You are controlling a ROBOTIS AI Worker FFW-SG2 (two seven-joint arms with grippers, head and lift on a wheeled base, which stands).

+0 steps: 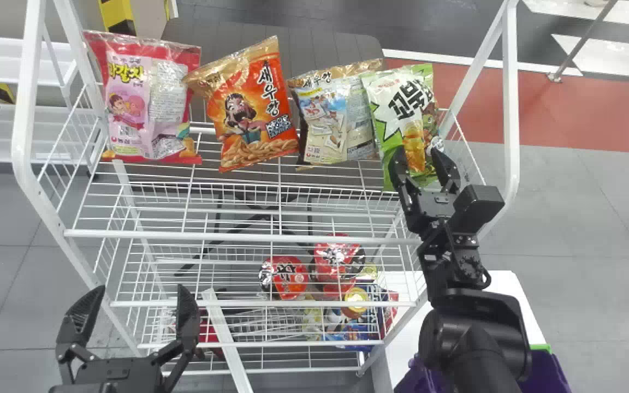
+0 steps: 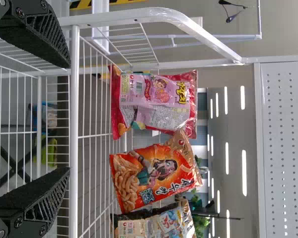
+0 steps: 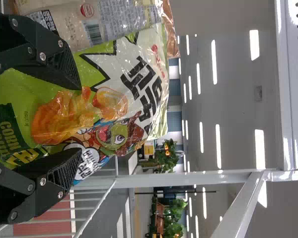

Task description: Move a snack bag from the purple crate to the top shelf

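Since the top rack is where this snack belongs, we have the green-and-white, glossy puffed bag (image 1: 396,103) at its right end, clasped low by our black right gripper (image 1: 418,155), apparently so its upper part can stand beside the beige-and-blue packet (image 1: 328,123). The bag's foot sits nearer us than its neighbours', so we judge it needs settling on the white wire shelf (image 1: 238,233) before letting go. Our left gripper (image 1: 141,300) waits empty, fingers spread, near the shelf's left side.
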